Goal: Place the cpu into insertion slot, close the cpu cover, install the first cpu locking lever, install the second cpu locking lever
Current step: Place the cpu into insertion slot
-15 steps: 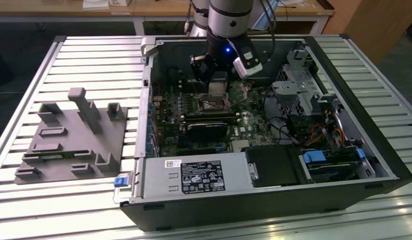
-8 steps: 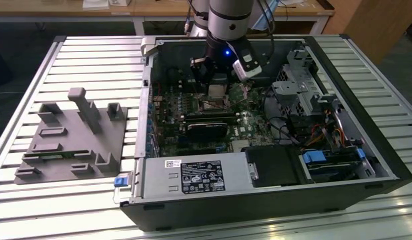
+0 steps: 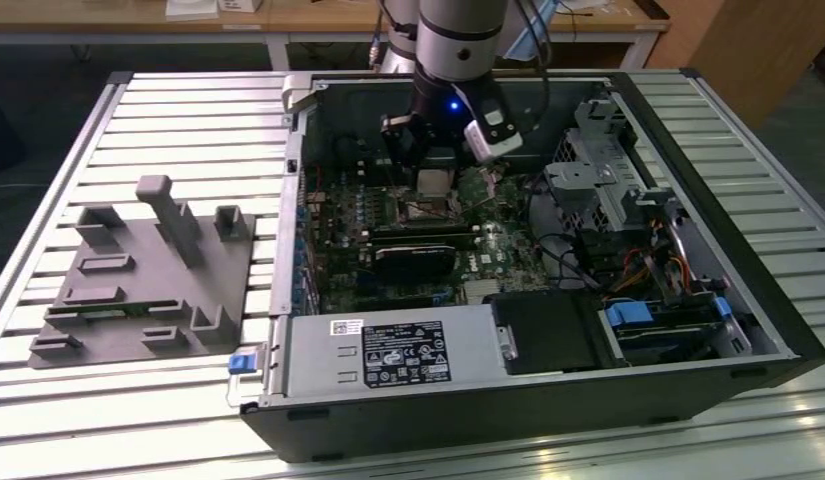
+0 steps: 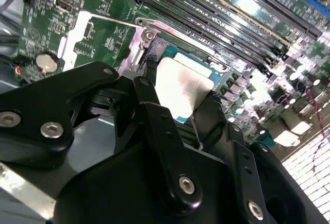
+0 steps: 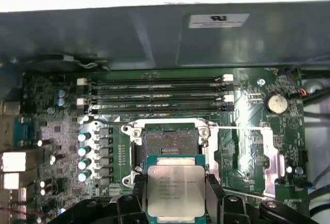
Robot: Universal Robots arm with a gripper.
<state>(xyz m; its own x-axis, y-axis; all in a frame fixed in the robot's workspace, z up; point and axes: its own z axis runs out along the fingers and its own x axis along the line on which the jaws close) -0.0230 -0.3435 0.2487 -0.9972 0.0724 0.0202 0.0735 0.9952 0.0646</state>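
The main hazard noted is damage to the fine contacts of the open socket (image 5: 170,140): should the cpu (image 5: 172,189) be lowered tilted, turned out of line with the socket frame, or let go before it lies flat, a corner could be driven into the contact field and the contacts bent. A 2nd hazard is judged to be slippage, since the cpu is held only by its 2 opposite edges and a knock against the socket frame could shift it in the grip. A 3rd is fouling of the thin wire lever (image 5: 232,127) lying just beside the socket, which could be caught by a finger (image 5: 212,195) on the way down. The gripper (image 5: 174,203) is recorded as clamped on the cpu, 1 black finger pressed against each side edge, with the metal top of the cpu facing the wrist in both wrist views. The cpu is found between the fingertips, clear of the socket and offset to the side of it away from the memory slots (image 5: 154,92); the socket is seen bare and dark, so the cpu is judged not yet seated. In the exterior view the arm is placed inside the open computer case (image 3: 385,420), over the board.
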